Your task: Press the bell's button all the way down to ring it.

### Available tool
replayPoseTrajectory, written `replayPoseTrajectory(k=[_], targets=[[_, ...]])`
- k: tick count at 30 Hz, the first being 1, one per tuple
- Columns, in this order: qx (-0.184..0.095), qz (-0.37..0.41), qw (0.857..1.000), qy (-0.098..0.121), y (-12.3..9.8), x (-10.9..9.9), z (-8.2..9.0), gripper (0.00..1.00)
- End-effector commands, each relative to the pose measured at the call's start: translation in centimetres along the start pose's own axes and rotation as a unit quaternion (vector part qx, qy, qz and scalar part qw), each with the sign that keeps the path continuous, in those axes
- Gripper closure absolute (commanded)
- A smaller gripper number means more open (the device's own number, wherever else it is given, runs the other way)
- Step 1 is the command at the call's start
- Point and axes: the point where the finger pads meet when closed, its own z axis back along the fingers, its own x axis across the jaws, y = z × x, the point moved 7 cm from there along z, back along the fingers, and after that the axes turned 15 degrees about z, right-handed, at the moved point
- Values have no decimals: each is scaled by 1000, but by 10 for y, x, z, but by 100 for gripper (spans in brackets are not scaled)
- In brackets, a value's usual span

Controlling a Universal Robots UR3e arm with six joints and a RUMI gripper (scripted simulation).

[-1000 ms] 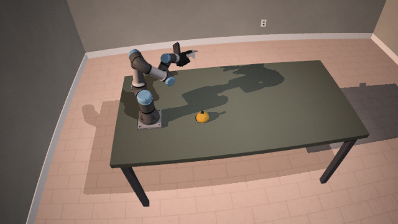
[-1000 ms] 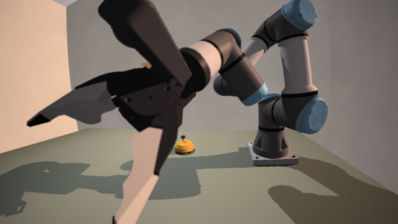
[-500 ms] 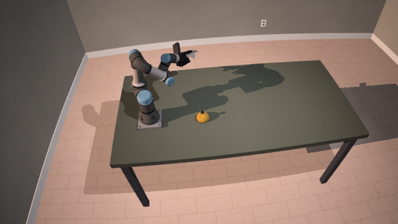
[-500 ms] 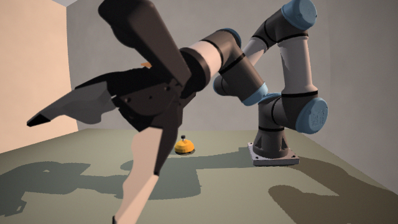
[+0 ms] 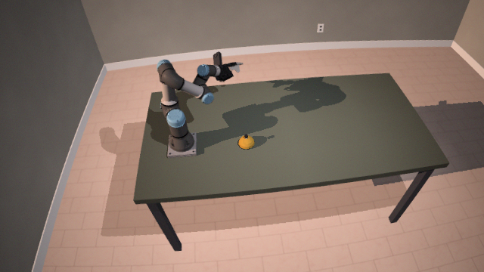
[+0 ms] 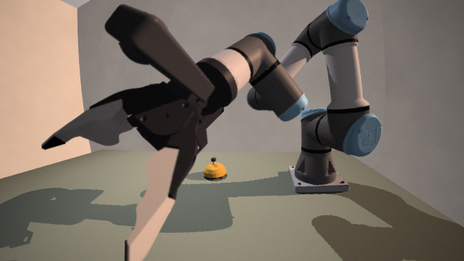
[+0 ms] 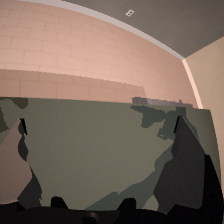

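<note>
An orange dome bell [image 5: 246, 142] with a small black button on top stands on the dark green table, a little right of the arm's base. It also shows in the exterior view [image 6: 214, 170], beyond the gripper. My gripper [image 5: 236, 65] is open and empty, raised high above the table's far left edge, well away from the bell. In the exterior view the gripper [image 6: 88, 196] fills the foreground with its fingers spread wide. In the wrist view the gripper [image 7: 100, 127] looks across the table top toward the floor; the bell is not in that view.
The arm's base [image 5: 181, 145] is bolted to the table left of the bell. The table's far edge runs just below the gripper. A wall with an outlet [image 5: 320, 27] stands behind.
</note>
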Motion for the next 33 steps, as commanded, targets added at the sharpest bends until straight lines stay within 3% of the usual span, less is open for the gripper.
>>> replayPoseTrajectory(k=[1,8,15,18,21,24,26,33], targets=[[-14,-14,1000,2,-11,7,-2,0],[-69,-71,995,13,-54,29,-3,0],[-134,-143,980,25,-107,50,4,0],[-134,-143,980,25,-107,50,4,0],[-171,-185,967,32,-138,60,12,0],[-183,-199,962,34,-148,63,16,0],[-209,-229,950,39,-169,68,24,0],[-246,-275,928,46,-200,73,41,0]])
